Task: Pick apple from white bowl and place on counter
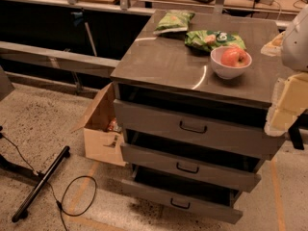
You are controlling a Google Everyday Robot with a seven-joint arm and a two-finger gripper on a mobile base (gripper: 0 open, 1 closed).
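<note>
A cardboard box (98, 138) stands on the floor against the left side of the table (163, 61). Rear snack bag (174, 20) and larger snack bag (214, 40) lie at the back, leaving the front left surface bare for placement. The apple (234, 57) rests in the white bowl (225, 70), not yet lifted. The end effector (288, 100) hangs at the far right, apart from the bowl; it is open.

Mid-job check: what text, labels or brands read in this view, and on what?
None is readable.
Print on the far green bag: too blurred.
White mark on the near green bag: unreadable.
No markings seen on the apple, white bowl, counter or drawers.
No label seen on the claw, at the right edge beside the counter.
</note>
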